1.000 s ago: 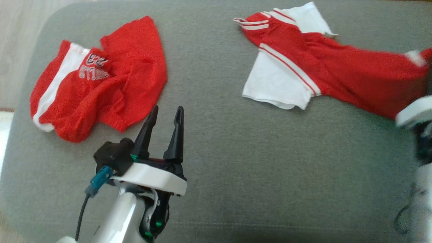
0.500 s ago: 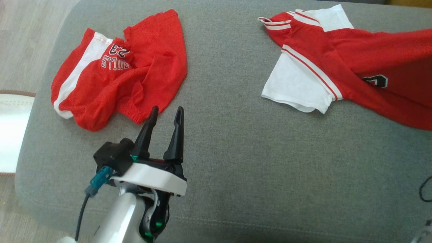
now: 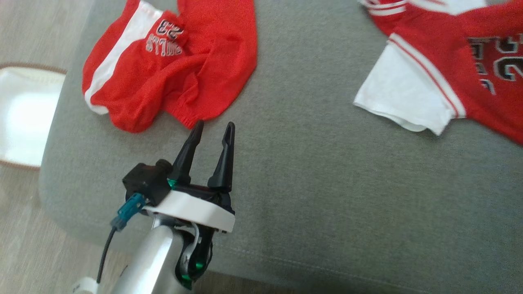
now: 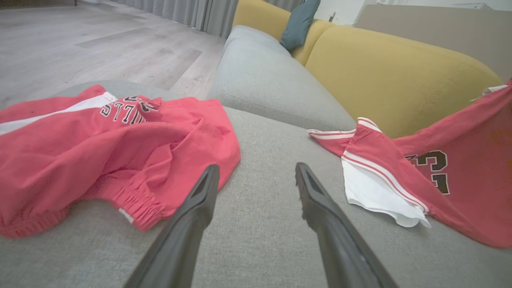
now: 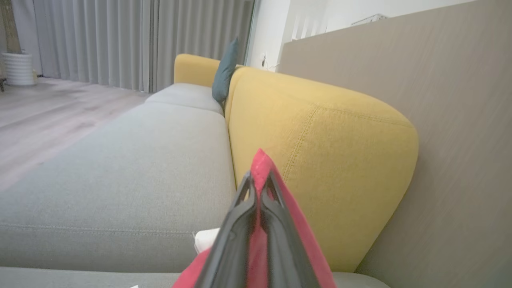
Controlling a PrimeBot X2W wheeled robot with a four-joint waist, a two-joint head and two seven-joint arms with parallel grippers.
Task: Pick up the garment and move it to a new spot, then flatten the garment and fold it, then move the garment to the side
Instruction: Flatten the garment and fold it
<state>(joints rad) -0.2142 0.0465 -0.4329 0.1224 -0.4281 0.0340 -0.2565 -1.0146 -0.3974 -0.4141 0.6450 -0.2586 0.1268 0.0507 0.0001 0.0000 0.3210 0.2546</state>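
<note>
Red-and-white mesh jersey [image 3: 445,45], pinched by the right gripper [image 5: 258,186] (left gripper [image 3: 213,127] spread), appears to be in the pick-and-move step; next, carry it onto the bare grey fabric seat cushion [image 3: 310,175].

The shorts [image 3: 175,77] are coloured red with a white stripe, the jersey [image 3: 457,61] red with white, stripe-edged sleeves; the seat [image 3: 327,183] is upholstered grey.

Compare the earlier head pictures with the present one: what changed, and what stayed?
The head camera swung, shifting the whole picture. The jersey changed: its bunched red body, pinched in the shut right tool, has been drawn open so its number print shows. The shorts stayed crumpled on the grey cushion; the open left tool stayed beside their hem.
</note>
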